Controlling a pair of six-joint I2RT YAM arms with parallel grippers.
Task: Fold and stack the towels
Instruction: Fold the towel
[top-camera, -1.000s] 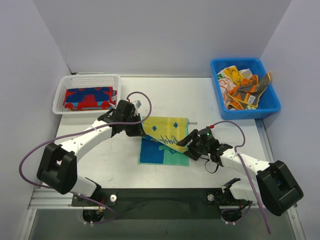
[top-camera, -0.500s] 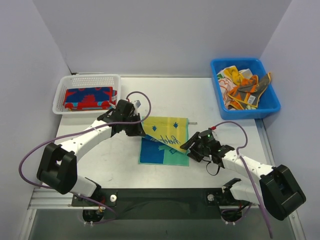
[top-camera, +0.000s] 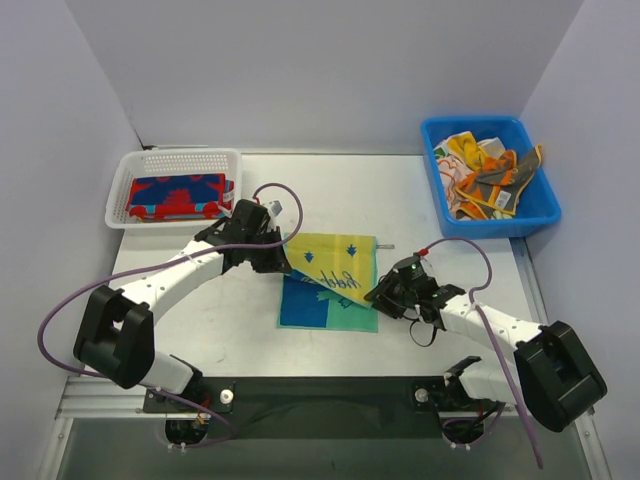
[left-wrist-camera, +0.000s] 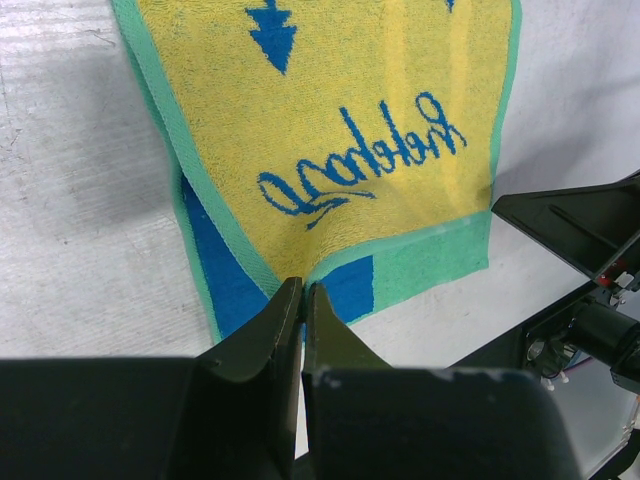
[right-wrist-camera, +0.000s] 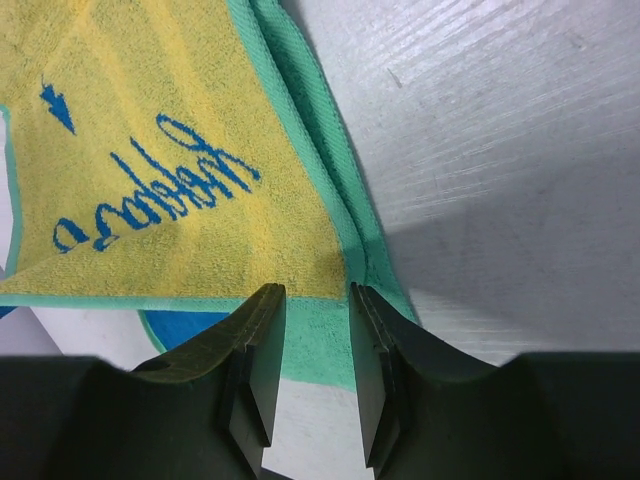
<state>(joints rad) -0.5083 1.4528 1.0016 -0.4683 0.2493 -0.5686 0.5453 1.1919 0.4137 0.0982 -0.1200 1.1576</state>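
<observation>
Yellow towel (top-camera: 335, 262) with a teal hem, part-folded in the middle of the table (top-camera: 440, 215), with a gripper at each side.
The left gripper (left-wrist-camera: 303, 300) has its jaws pressed together on the teal hem at the towel's left corner, where the yellow face rises off the blue-and-teal layer lying flat beneath. The right gripper (right-wrist-camera: 315, 295) sits at the towel's right-hand edge with its fingers apart, the doubled teal hem running up between them and neither pad visibly pressing the cloth. Blue cursive lettering and small blue prints show on the yellow face. At the rear left a folded red-and-blue towel (top-camera: 178, 195) lies in the white mesh basket (top-camera: 175, 157). At the rear right, crumpled towels (top-camera: 480, 178) lie in the blue plastic bin (top-camera: 490, 224).
</observation>
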